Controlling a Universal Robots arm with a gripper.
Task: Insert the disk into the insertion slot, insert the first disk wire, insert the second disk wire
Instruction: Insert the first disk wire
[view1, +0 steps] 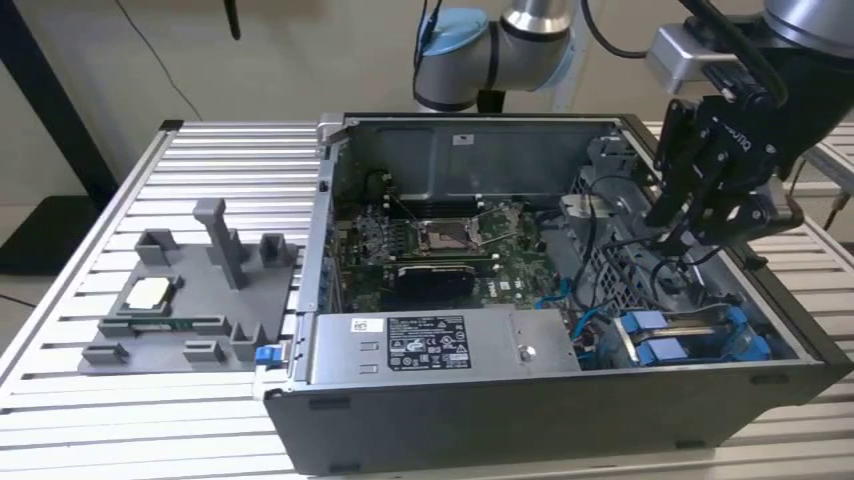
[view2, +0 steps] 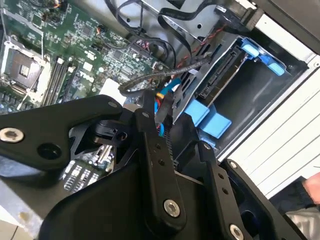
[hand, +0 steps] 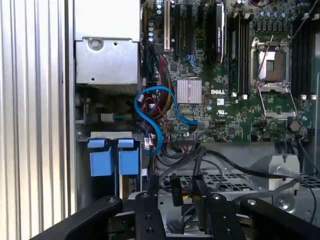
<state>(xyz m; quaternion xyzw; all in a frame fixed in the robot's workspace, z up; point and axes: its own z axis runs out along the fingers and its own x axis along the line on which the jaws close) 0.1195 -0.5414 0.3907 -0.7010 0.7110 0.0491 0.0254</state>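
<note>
**Gripper above the drive cage, disk seated in its bay**

An open computer case (view1: 561, 400) lies on a ribbed metal surface (view1: 214, 160). The disk (view2: 222, 80), framed by its bright blue carrier, sits in the insertion slot (view1: 617, 280), the grey perforated drive cage at the case corner on the exterior view's right. Two blue tabs (hand: 115, 161) stand side by side at the carrier's end.

The black gripper (view1: 674, 235) hangs inside the case, just above the cage and near the disk. In both wrist views dark cables and a small black connector (hand: 175, 192) lie right at its tip. Whether it is clamped on the connector or merely around it cannot be told.

A bright blue cable (hand: 155, 115) loops between the cage and the green motherboard (view1: 441, 240), whose square processor socket (view1: 445, 236) stands open.

The silver power supply (view1: 427, 342) carries a black label with white print and small marks. A small white sticker sits on the case's back wall.

Beside the case, on the exterior view's left, a grey holder (view1: 187, 310) carries a square chip (view1: 147, 292) and a green memory stick (view1: 167, 323).
</note>
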